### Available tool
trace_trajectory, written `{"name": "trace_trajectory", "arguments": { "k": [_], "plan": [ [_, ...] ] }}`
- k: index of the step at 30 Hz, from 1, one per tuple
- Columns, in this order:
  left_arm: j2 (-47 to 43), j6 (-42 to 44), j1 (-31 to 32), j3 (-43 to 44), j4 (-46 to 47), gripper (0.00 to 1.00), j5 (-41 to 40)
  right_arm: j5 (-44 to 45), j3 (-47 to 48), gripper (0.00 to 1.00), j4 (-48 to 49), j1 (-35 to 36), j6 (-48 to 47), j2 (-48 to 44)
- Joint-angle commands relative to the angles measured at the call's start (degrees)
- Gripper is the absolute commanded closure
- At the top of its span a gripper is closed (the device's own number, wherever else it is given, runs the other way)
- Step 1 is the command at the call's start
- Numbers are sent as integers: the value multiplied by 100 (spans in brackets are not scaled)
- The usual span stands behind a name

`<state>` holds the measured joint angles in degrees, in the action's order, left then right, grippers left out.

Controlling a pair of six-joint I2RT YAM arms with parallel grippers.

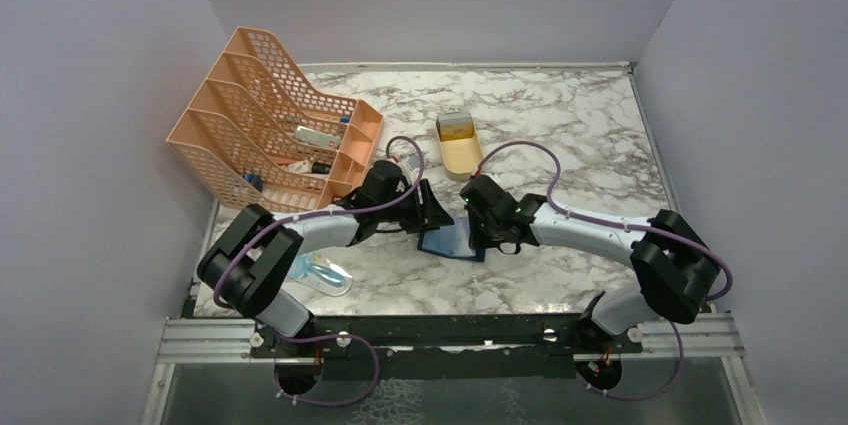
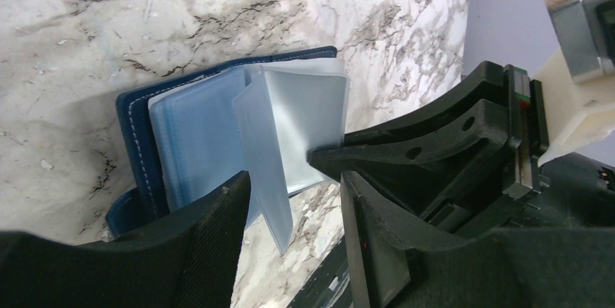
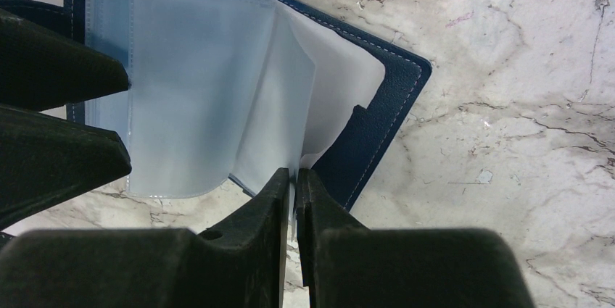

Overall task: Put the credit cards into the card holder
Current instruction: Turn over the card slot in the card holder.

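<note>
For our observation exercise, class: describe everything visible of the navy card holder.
The card holder is a navy, leather-look folding wallet with pale stitching round its edge. It lies open on the marble table, its frosted clear plastic sleeves fanned upward, no card showing in them. The right gripper pinches one sleeve's edge; the left gripper, open, straddles another.

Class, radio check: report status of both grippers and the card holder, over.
Left gripper open beside the card holder. Right gripper pinched on a clear sleeve edge. Holder lies open, no card seen inside.
</note>
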<state>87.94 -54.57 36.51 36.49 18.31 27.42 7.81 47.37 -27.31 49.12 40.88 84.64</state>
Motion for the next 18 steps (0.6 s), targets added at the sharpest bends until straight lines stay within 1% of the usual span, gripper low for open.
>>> {"name": "trace_trajectory", "arguments": {
  "k": [1,5,9,16,18],
  "plan": [
    [-85,-104,50,-81,366,52,239,11,-36,82,145,1,23,-209],
    [49,-193,72,-73,569,60,342,60,-77,74,119,1,51,-320],
    [136,-221,146,-3,722,66,415,94,-116,69,111,1,60,-427],
    [467,-189,211,130,792,67,437,133,-193,56,-2,1,51,-775],
    [565,-163,216,201,806,67,431,101,-229,51,-28,1,35,-945]
  ]
}}
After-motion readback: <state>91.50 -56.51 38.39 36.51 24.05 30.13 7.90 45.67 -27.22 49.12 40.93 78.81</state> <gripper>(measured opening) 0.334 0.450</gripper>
